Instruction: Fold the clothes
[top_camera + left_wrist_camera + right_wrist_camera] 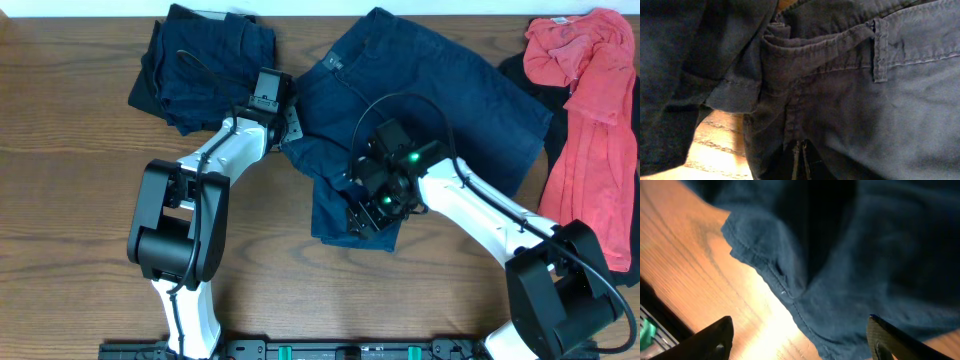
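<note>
Left tool: pressed together on a gathered fold at the waistband edge of the dark blue shorts. Sits at the garment's left side, with a belt loop and stitched seams just ahead in the wrist view.

Right tool: spread wide, holding nothing. Shows one dark finger at each lower corner of its wrist view. Hangs over the lower hem of the shorts, where the cloth meets bare wood.

Shorts: lie mid-bench, partly doubled over, waistband toward the far edge, hem toward the arm bases.

Folded dark navy garment: lies at the far left, close beside the left tool.

Red garment: lies loose along the far right edge, draped over a black garment.

Bench: brown wood grain, brightly lit in both wrist views.

Black rail with green fittings: runs along the near edge between the arm bases.
</note>
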